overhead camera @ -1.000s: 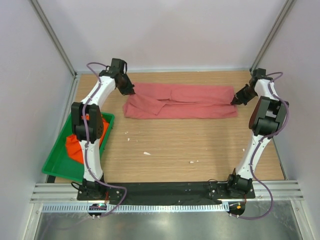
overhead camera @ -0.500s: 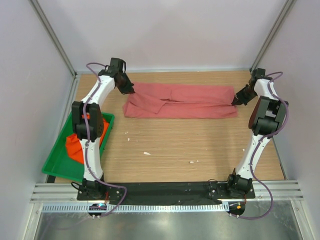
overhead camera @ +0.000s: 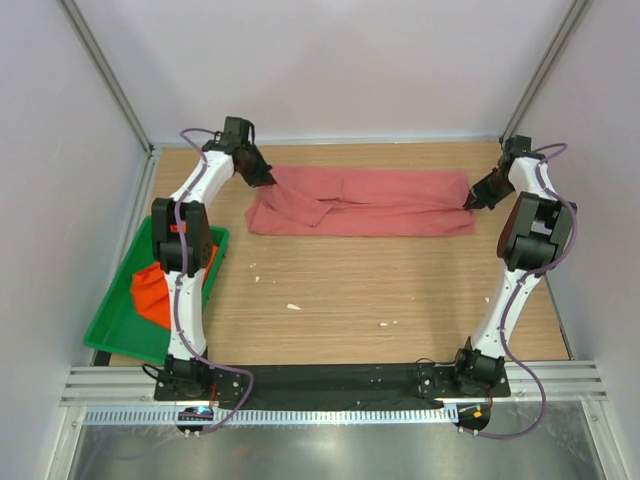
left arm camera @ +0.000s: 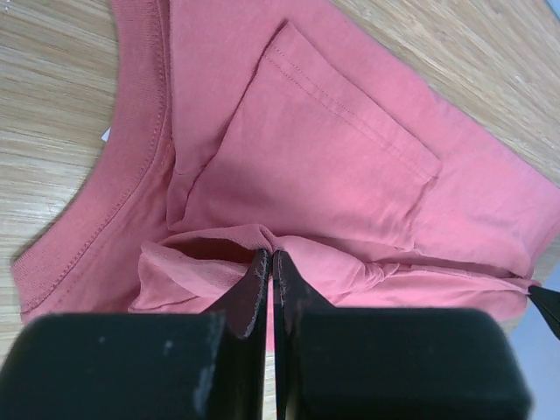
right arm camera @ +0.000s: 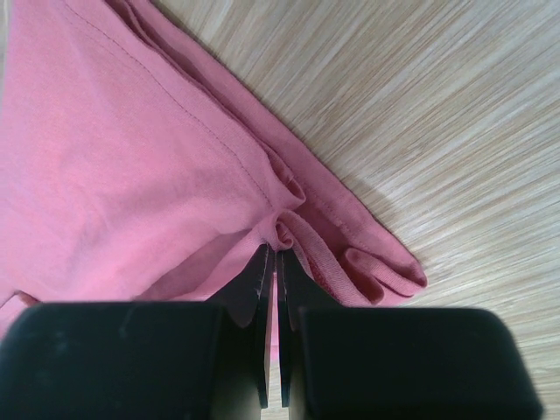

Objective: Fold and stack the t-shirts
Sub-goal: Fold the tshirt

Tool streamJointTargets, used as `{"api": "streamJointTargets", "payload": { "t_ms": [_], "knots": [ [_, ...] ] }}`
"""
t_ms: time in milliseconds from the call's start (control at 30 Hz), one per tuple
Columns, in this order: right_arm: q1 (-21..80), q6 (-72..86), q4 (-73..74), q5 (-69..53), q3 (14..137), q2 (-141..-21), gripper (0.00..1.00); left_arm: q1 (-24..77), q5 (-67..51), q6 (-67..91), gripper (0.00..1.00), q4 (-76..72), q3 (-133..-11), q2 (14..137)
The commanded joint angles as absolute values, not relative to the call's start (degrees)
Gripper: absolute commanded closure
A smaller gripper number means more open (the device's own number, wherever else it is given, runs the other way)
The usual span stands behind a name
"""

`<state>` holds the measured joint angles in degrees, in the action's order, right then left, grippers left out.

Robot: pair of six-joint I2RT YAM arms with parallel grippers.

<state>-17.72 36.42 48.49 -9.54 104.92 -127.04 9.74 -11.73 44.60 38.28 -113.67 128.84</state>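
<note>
The rose-pink t-shirt (overhead camera: 365,203) lies folded into a long band across the far part of the table. My left gripper (overhead camera: 264,179) is shut on a pinch of its cloth at the band's far left end; the left wrist view shows the gripper (left arm camera: 271,255) pinching a fold of the shirt (left arm camera: 315,166). My right gripper (overhead camera: 472,198) is shut on the hem at the band's right end; the right wrist view shows the gripper (right arm camera: 274,249) pinching a bunched edge of the shirt (right arm camera: 114,157). The orange t-shirt (overhead camera: 150,290) lies crumpled in the green tray.
The green tray (overhead camera: 115,335) sits at the left edge of the table, partly behind my left arm. Small white scraps (overhead camera: 293,306) lie on the wood in the middle. White walls and metal posts close in the back and sides.
My left gripper has shifted slightly to the right along the shirt's far left edge. The right gripper and the shirt have barely moved.
</note>
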Motion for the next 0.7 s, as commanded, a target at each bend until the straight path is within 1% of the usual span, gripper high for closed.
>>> {"api": "streamJointTargets", "payload": {
  "t_ms": [0, 133, 233, 367, 567, 667],
  "knots": [
    [-17.49, 37.35, 48.16, -8.18, 107.84, -127.09, 0.92, 9.32, -12.75, 44.65, 1.0, 36.04, -116.02, 128.93],
    [-17.49, 37.35, 48.6, -7.65, 108.11, -127.09, 0.92, 9.23, -11.61, 44.56, 1.0, 36.21, -116.28, 128.67],
    [-17.49, 37.44, 48.34, -7.56, 107.84, -126.83, 0.9, 8.88, -9.94, 44.56, 1.0, 36.65, -116.28, 128.06],
    [-17.49, 37.53, 48.16, -7.82, 107.93, -127.18, 0.89, 8.53, -10.54, 45.17, 1.0, 36.65, -117.24, 128.93],
    [-17.49, 38.23, 47.37, -8.09, 109.24, -128.23, 0.89, 8.44, -11.69, 45.7, 1.0, 36.21, -117.69, 129.99],
    [-17.49, 38.41, 47.55, -8.35, 110.21, -129.37, 0.86, 8.35, -11.69, 45.44, 1.0, 36.12, -118.3, 130.69]
  ]
}}
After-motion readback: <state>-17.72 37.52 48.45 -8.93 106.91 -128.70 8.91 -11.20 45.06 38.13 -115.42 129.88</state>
